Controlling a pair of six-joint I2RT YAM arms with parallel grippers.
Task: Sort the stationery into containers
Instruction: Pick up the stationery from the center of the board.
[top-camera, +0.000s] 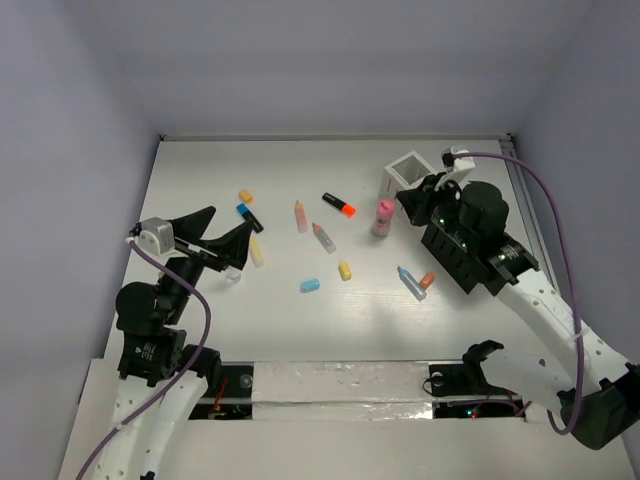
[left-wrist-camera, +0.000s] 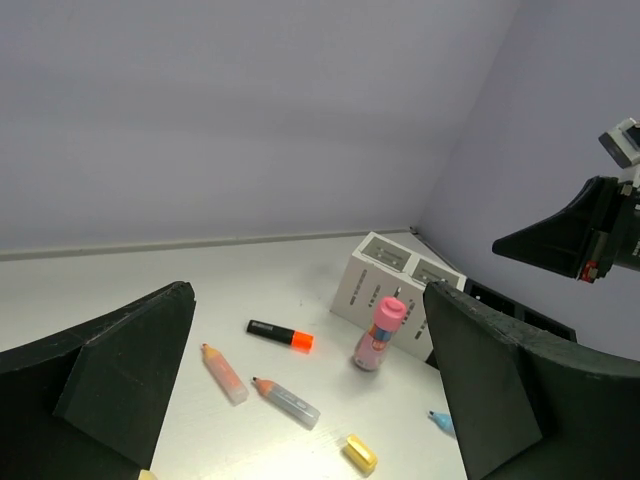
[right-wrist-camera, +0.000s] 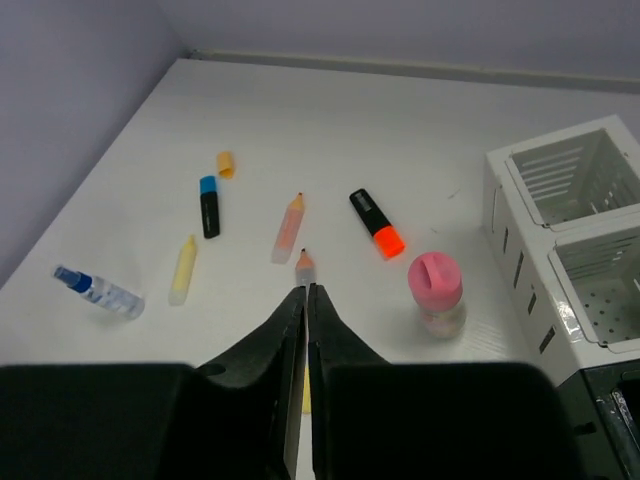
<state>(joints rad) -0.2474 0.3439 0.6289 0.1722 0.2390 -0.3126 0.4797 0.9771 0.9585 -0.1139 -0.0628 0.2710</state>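
your right gripper (right-wrist-camera: 305, 292) is closed tight with nothing between its fingers, held over the worktop (right-wrist-camera: 420, 110). right at its tip a grey pencil-shaped marker (right-wrist-camera: 304, 265) shows, partly hidden by the fingers. just beyond, a little to the left, lies the peach marker (right-wrist-camera: 288, 228). a little to the right lies the black marker with the orange cap (right-wrist-camera: 376, 224). to the right of the tip the pink cylinder (right-wrist-camera: 437, 292) stands upright, near the white containers (right-wrist-camera: 570, 230) but not touching them. further left of the tip lie the yellow marker (right-wrist-camera: 183, 268) and the black marker with the blue cap (right-wrist-camera: 209, 205), with a small orange eraser block (right-wrist-camera: 226, 164) just past it.

your left gripper (left-wrist-camera: 308, 295) is spread wide and holds nothing. ahead of it, framed between its fingers, are the orange-capped marker and the pink cylinder, with the white containers behind them. the black containers (left-wrist-camera: 510, 305) join on toward its right finger. a yellow eraser block (left-wrist-camera: 360, 452) lies close in, nearer that right finger.
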